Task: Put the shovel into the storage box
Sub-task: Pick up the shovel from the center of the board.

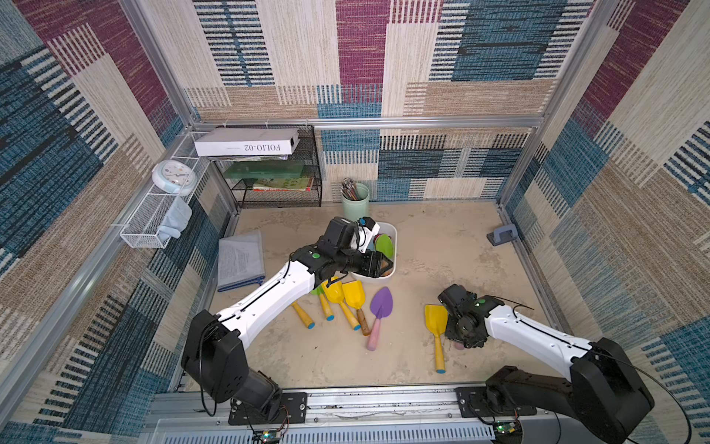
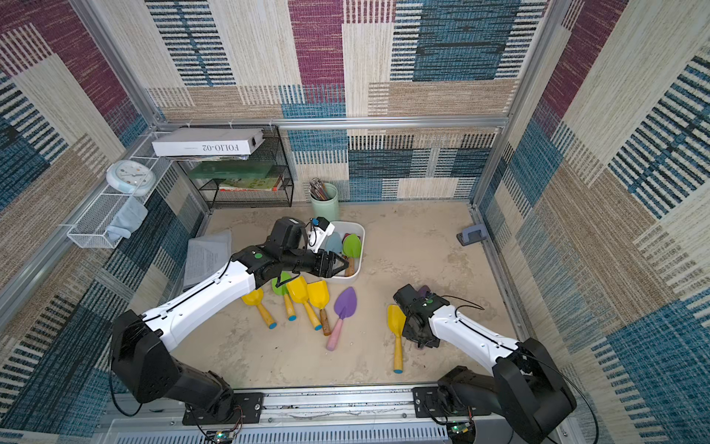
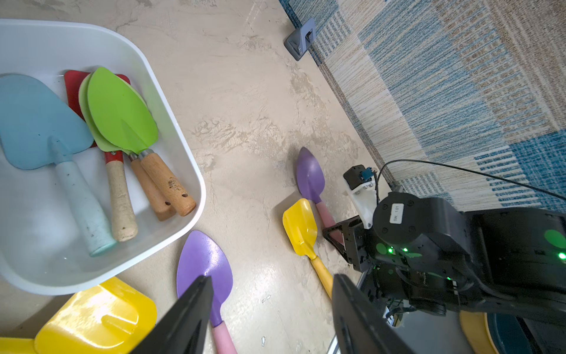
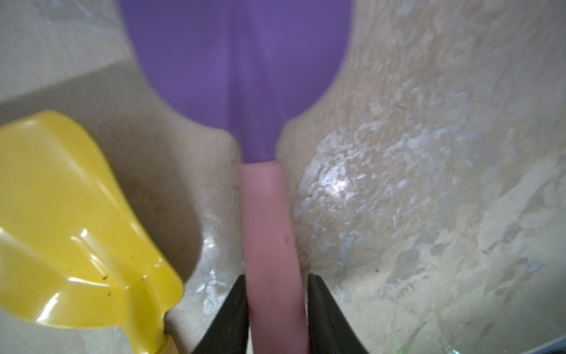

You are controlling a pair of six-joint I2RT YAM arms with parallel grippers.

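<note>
Right gripper down at the table; fingers stand one on each side of the pink handle of the purple shovel; a thin gap still shows between the right finger and the handle, so I note it as still closing, not yet pinched; right wrist view is soft, contact judged from there only.

Purple shovel lies flat on the table, toward my right side, well apart from the storage box; in both top views my own wrist covers most of it. A yellow shovel lies just beside it, blade near the neck of the purple one, not touching the handle as far as I can see.

Left gripper spread wide, nothing between the fingers; it hovers over the near end of the storage box.

Storage box sits toward the back of the table, just in front of the mint-green cup of pencils; inside: a blue shovel, a red shovel, two green shovels stacked one on the other; all handles point to the near end.

On the table just in front of the box: a cluster of yellow shovels and a second purple shovel, partly under my left arm.
</note>
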